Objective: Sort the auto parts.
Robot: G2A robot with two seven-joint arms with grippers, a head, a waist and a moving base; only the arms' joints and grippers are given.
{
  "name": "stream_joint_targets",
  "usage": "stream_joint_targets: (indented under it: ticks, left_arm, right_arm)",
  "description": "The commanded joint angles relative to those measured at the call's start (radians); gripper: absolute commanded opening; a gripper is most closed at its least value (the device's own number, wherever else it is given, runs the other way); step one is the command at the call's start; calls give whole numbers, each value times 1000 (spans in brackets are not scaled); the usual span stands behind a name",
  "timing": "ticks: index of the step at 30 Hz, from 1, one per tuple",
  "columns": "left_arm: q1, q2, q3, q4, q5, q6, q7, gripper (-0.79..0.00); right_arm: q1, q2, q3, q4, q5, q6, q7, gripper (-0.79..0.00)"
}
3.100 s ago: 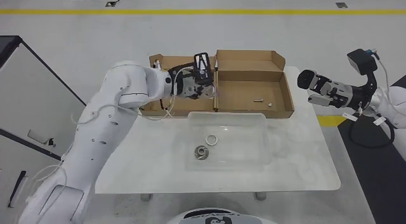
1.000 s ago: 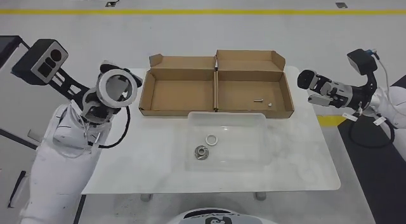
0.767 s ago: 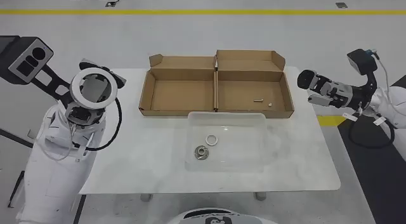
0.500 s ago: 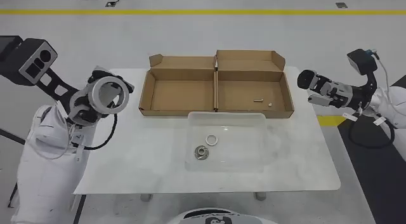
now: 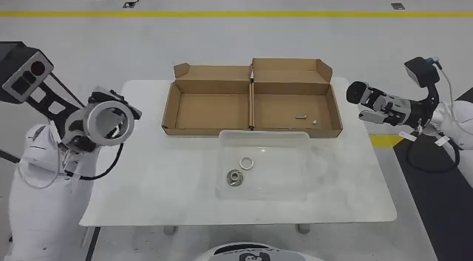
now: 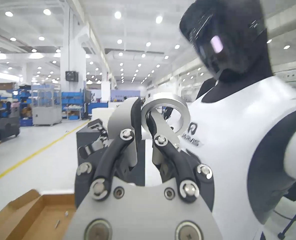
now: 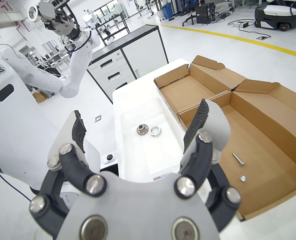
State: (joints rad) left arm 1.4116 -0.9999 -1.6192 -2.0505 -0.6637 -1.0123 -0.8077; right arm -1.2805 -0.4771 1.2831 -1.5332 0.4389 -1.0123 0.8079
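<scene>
My left jaws pinch the big ring through its wall, raised in the air off the worktop's left end. A hub and a small ring lie in the tray. A bolt and a nut lie in the right box. My right jaws hang spread past the right edge.

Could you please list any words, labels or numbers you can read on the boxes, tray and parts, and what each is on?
Cardboard boxes: no print.
Tray: a small sticker at its edge, too small to read.
Bolt, flanged part, white ring, and metal ring in the left gripper: no readable marks.
</scene>
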Motion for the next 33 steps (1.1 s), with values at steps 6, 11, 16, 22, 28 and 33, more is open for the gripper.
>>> stream_joint_targets:
  ticks: [6,11,16,22,28,33]
  left_arm:
    - [15,7,-27,-12,-116,0,0,-785]
    - [22,15,-38,-14,-108,0,0,-785]
    - [22,25,-34,-23,-37,0,0,-785]
    - [21,48,-22,1,130,0,0,-785]
    - [20,65,-6,23,191,0,0,-785]
    - [19,79,4,36,216,0,0,-785]
  right_arm:
    - [0,0,0,0,0,0,0,0]
    - [0,0,0,0,0,0,0,0]
    - [0,0,0,0,0,0,0,0]
    - [0,0,0,0,0,0,0,0]
    - [0,0,0,0,0,0,0,0]
    - [0,0,0,0,0,0,0,0]
